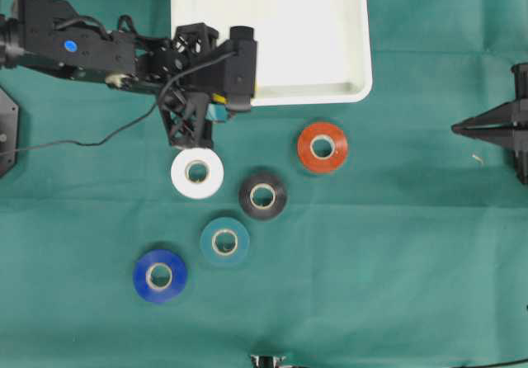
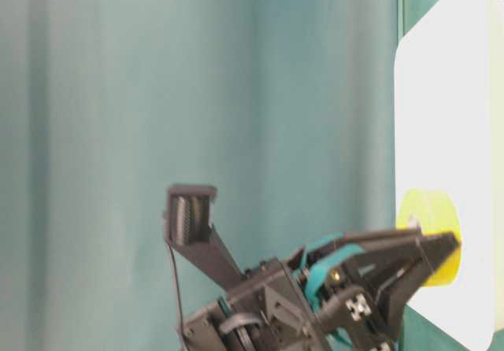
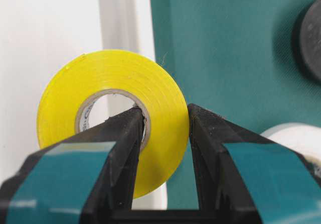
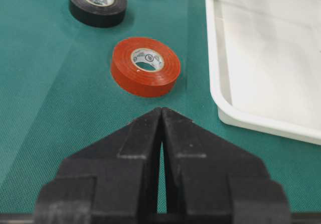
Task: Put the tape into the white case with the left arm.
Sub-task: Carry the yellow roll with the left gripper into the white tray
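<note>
The left gripper (image 3: pixel 163 121) pinches the yellow tape (image 3: pixel 113 116) (one finger through its core) over the near rim of the white case (image 1: pixel 330 30), which holds nothing; the right gripper (image 4: pixel 161 116) is pressed together.

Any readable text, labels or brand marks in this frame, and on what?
Nothing can be read.
Red tape roll: print on the inner core, too small to read.
Yellow tape roll held by the left gripper: dark marks on the core, blurred.
Black tape roll: core print illegible.
White case: no markings.
</note>
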You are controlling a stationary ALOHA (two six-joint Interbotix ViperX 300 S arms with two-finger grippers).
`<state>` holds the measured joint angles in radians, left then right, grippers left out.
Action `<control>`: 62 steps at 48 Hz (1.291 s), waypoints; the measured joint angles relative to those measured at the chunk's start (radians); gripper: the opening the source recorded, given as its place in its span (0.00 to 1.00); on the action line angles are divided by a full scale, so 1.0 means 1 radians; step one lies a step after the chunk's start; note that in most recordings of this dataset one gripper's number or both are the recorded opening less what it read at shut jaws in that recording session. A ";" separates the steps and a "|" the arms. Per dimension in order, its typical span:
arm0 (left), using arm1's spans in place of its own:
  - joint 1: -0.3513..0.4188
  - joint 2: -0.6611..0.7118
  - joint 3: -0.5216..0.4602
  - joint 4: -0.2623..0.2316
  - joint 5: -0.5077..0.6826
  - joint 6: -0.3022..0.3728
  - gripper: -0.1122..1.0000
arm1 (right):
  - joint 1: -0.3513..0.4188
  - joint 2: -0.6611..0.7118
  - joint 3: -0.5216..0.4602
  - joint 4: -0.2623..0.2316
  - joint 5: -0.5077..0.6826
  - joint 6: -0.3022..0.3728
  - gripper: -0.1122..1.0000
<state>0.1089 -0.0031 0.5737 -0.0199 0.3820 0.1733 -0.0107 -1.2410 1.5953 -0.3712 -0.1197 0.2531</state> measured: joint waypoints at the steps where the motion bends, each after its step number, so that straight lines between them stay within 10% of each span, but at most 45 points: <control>1: 0.002 -0.002 0.006 -0.002 -0.006 0.000 0.33 | 0.000 0.000 -0.002 0.000 0.000 0.000 0.02; 36: 0.049 -0.003 0.067 -0.002 -0.087 0.000 0.34 | 0.000 0.000 0.000 0.000 0.000 0.000 0.02; 46: 0.049 -0.003 0.080 0.000 -0.091 0.003 0.79 | 0.000 0.000 0.000 -0.002 0.000 0.000 0.02; 62: 0.049 -0.014 0.091 0.000 -0.094 -0.003 0.75 | 0.000 0.000 0.000 0.000 0.000 0.000 0.02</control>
<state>0.1580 -0.0169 0.6642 -0.0199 0.2884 0.1703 -0.0107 -1.2410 1.5953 -0.3712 -0.1197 0.2531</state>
